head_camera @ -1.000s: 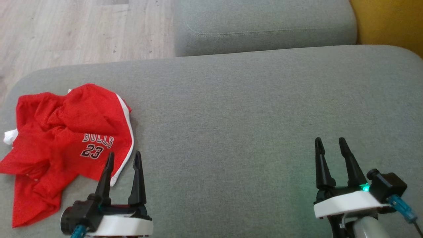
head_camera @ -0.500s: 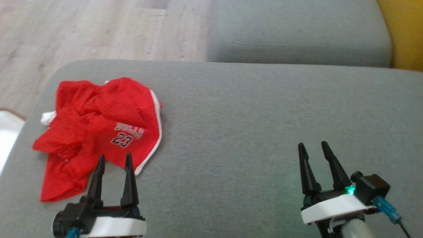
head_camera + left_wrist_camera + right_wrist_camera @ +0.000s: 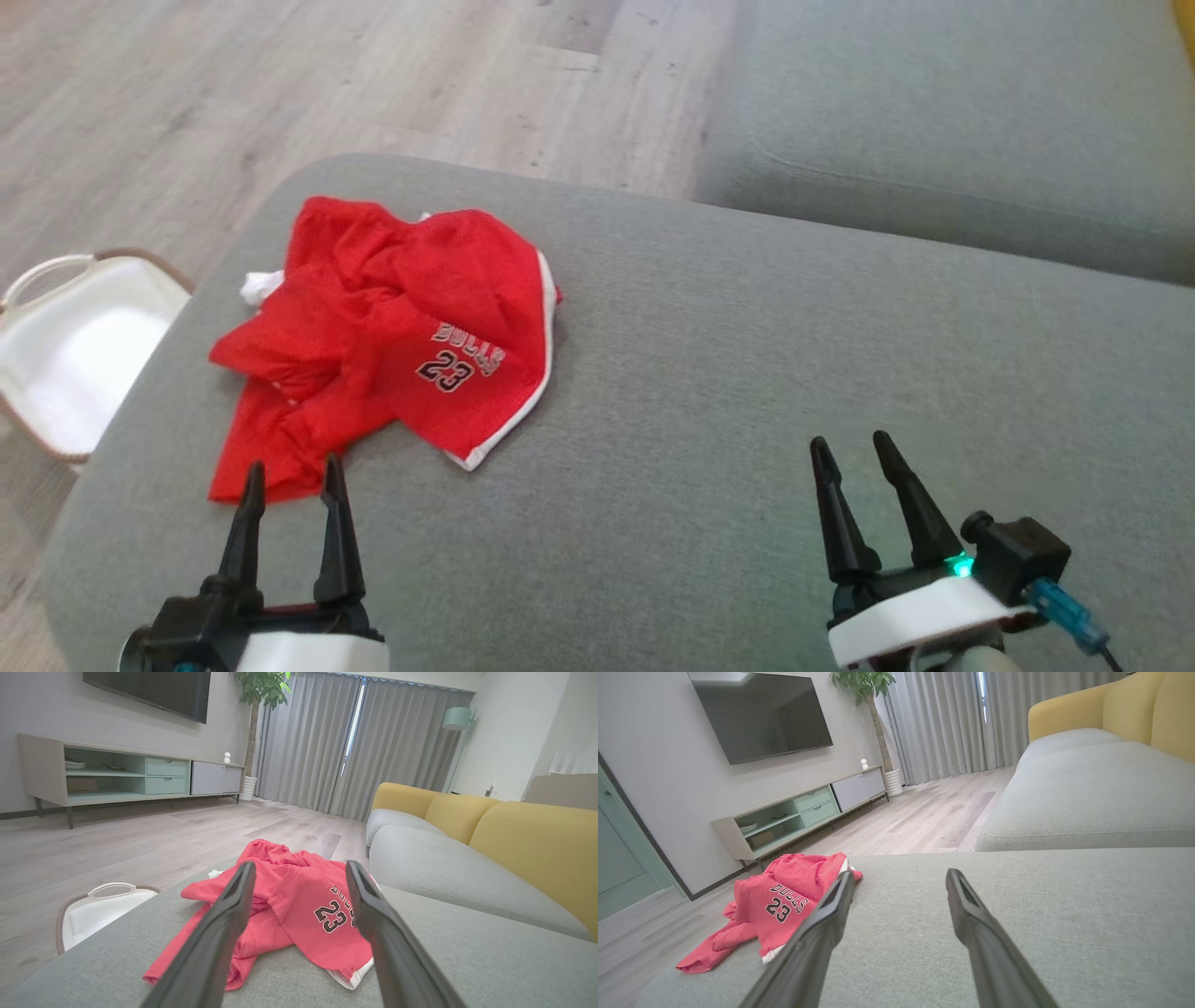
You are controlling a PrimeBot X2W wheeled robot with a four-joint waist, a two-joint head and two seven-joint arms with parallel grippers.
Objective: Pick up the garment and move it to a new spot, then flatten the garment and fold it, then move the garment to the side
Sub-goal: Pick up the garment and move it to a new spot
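Lying crumpled just ahead of the left claw (image 3: 291, 464), the red Bulls shorts (image 3: 392, 336) await pickup. Left claw and right claw (image 3: 850, 441) both gape, empty. Recommend pinching a raised fold, clear of the sofa cushion (image 3: 747, 373).

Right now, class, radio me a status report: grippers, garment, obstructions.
Left gripper open, empty, close to crumpled red mesh garment. Right gripper open, empty, over grey fabric sofa cushion. Nothing blocks the approach.
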